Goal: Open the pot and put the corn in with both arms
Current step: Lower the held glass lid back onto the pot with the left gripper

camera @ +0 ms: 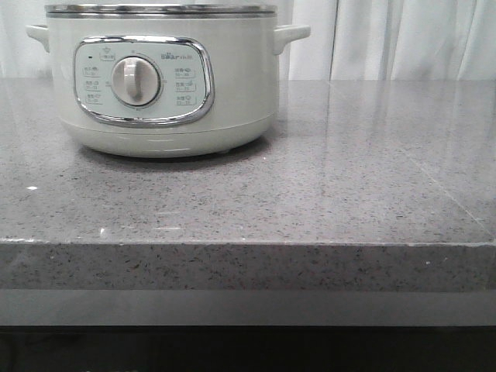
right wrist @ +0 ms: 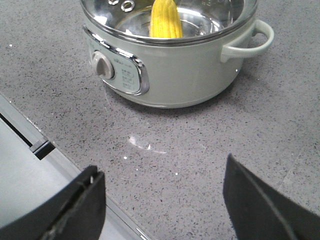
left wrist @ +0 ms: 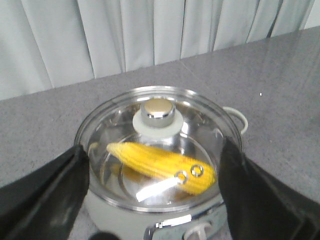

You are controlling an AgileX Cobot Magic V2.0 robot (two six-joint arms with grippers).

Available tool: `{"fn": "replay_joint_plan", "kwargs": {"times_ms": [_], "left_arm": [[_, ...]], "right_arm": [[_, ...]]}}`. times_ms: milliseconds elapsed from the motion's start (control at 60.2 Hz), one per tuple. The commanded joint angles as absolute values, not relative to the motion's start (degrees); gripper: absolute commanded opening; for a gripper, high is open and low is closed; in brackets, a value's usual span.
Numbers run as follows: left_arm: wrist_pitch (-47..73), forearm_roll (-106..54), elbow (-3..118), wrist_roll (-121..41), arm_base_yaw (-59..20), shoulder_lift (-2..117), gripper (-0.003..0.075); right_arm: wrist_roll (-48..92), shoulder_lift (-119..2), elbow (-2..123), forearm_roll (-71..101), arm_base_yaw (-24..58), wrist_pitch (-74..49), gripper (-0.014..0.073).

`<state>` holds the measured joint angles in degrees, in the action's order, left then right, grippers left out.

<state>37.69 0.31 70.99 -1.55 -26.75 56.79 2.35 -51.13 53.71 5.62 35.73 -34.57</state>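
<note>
The pale-green pot point(camera: 163, 77) stands at the back left of the grey table, its dial facing front. In the left wrist view a glass lid with a chrome knob point(left wrist: 159, 114) sits on the pot point(left wrist: 117, 212). The yellow corn point(left wrist: 160, 162) lies inside, seen through the glass. My left gripper point(left wrist: 152, 155) is open and empty, above the lid, a finger on either side of the pot. My right gripper point(right wrist: 162, 167) is open and empty over bare table in front of the pot point(right wrist: 185, 70), where the corn point(right wrist: 165, 20) shows too. Neither gripper shows in the front view.
White curtains point(camera: 387, 39) hang behind the table. The table's front edge point(camera: 248, 244) runs across the front view. It also shows in the right wrist view point(right wrist: 65, 160), close to one finger. The pot's side handle point(right wrist: 250, 42) sticks out.
</note>
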Motion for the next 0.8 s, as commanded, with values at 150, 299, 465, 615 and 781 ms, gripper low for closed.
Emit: {"fn": "replay_joint_plan", "kwargs": {"times_ms": [150, 299, 465, 615, 781], "left_arm": [[34.2, -1.2, 57.5, -1.4, -27.1, 44.0, 0.0535], [32.1, -1.2, 51.0, -1.4, -27.1, 39.9, 0.0528], [31.2, -1.2, 48.3, -1.4, -27.1, 39.3, 0.0362], [30.7, -1.2, 48.1, -1.4, -27.1, 39.5, 0.0146], [29.8, -1.2, 48.1, -1.4, -27.1, 39.5, -0.0019]], "right_arm": [[2.6, -50.7, 55.2, 5.4, 35.2, -31.0, 0.0521], [2.6, -50.7, 55.1, 5.4, 35.2, -31.0, 0.0519], [2.6, -50.7, 54.3, 5.4, 35.2, -31.1, 0.04], [2.6, -50.7, 54.3, 5.4, 35.2, -31.5, 0.0174], [2.6, -50.7, 54.3, 5.4, 35.2, -31.5, -0.0008]]}}
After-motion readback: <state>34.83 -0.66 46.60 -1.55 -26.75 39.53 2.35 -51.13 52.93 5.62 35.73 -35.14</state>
